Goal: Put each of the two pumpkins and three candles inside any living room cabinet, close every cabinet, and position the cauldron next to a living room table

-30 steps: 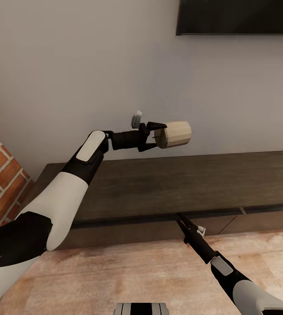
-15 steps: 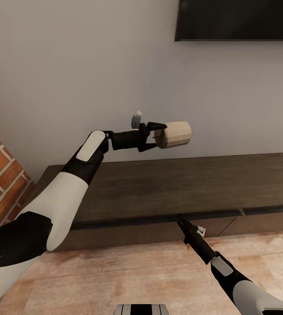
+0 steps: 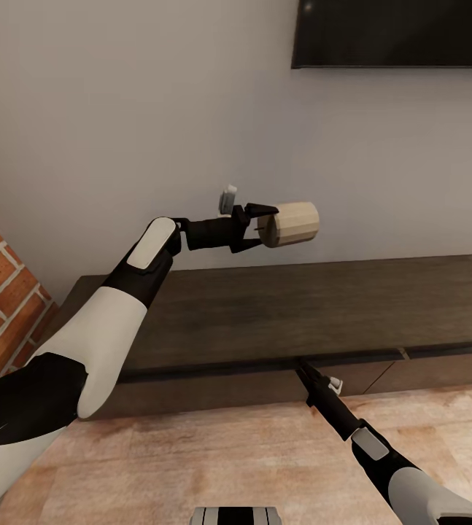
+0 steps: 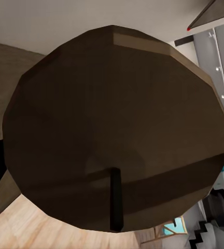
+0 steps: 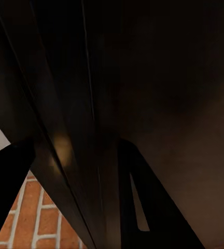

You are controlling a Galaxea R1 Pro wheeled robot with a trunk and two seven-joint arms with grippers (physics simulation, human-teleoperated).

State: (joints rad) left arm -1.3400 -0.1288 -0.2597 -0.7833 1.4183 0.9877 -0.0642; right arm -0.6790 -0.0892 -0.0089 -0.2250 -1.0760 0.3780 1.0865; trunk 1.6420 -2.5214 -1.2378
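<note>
Above the cabinet, in the head view, the left gripper holds one candle in the air with its jaws closed on the wick end, so the candle lies sideways and does not touch the cabinet top. Lower, at the cabinet's front edge, the right gripper reaches to the dark strip just under the cabinet top. I cannot tell from here if its jaws are open or closed. A dark screen hangs on the wall high above the cabinet, and a brick wall stands beside the cabinet's left end.

Next, the left wrist view looks straight at the candle's top face: a wide dark-brown disc with the small wick standing out of it. This view confirms the hold is on the wick end, which the head view shows only from the side.

Last, the right wrist view is very close to the dark cabinet panels, with a bit of brick beyond the cabinet. It shows the gripper is right at the panel edge, but the jaw state stays unclear.

As I judge, the task is at an early or middle stage: the panel looks not yet opened, the held candle is not yet inside, and closing the cabinets remains.
</note>
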